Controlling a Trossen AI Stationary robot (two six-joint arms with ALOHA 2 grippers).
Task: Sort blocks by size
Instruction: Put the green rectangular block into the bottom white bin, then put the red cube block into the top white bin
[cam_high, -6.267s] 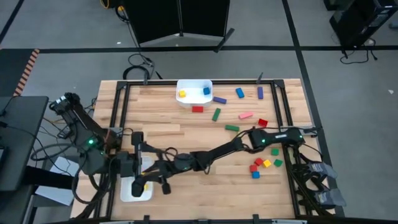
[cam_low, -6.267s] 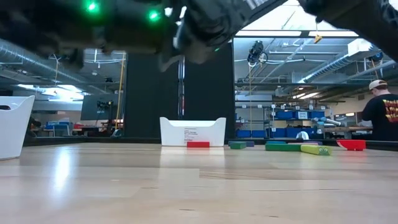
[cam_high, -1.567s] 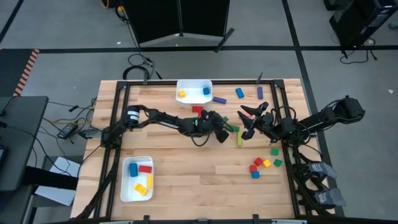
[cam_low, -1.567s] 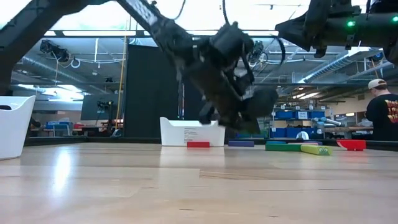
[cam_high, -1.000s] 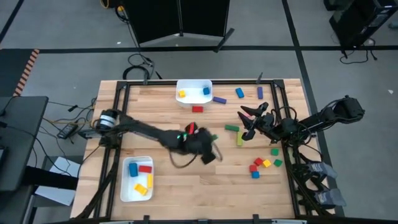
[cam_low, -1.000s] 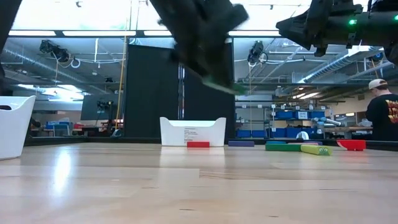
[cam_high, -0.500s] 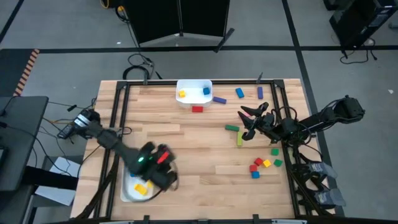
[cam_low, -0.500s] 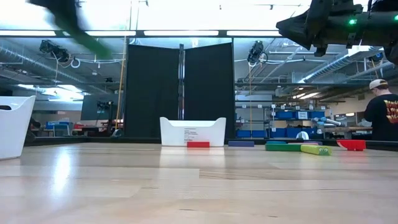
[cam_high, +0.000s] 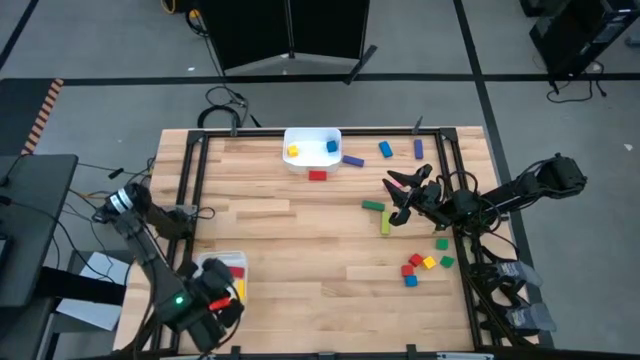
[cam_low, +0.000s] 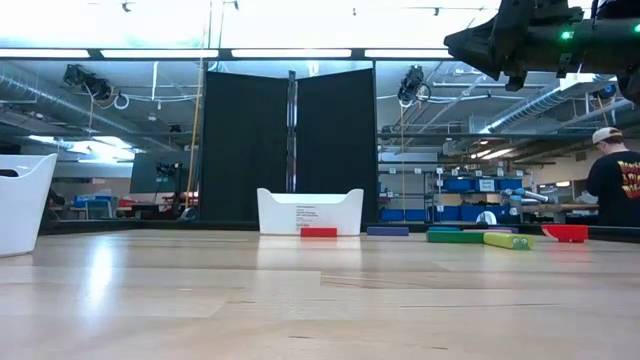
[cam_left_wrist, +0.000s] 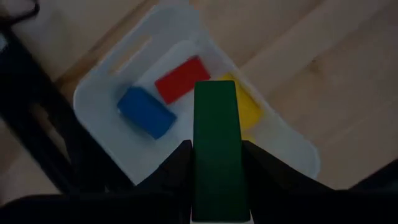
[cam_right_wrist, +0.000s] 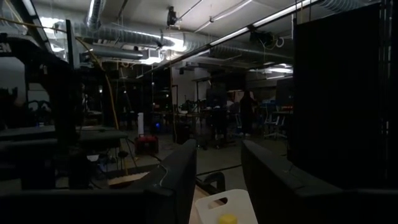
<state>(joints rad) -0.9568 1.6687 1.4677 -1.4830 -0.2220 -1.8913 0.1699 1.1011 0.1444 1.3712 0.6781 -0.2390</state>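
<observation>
While my left gripper (cam_left_wrist: 214, 186) is clamping 1 green bar (cam_left_wrist: 215, 149) above the white tray (cam_high: 203, 262) at the tabletop's front-left corner, my right gripper (cam_high: 397, 196) is gaping empty.

Hung over white rectangular plastic tray (cam_high: 236, 258) at near-left corner; left gripper (cam_high: 213, 300) above it.

Near tray (cam_left_wrist: 112, 81): four blocks crowd floor, far corner seemingly free.
</observation>
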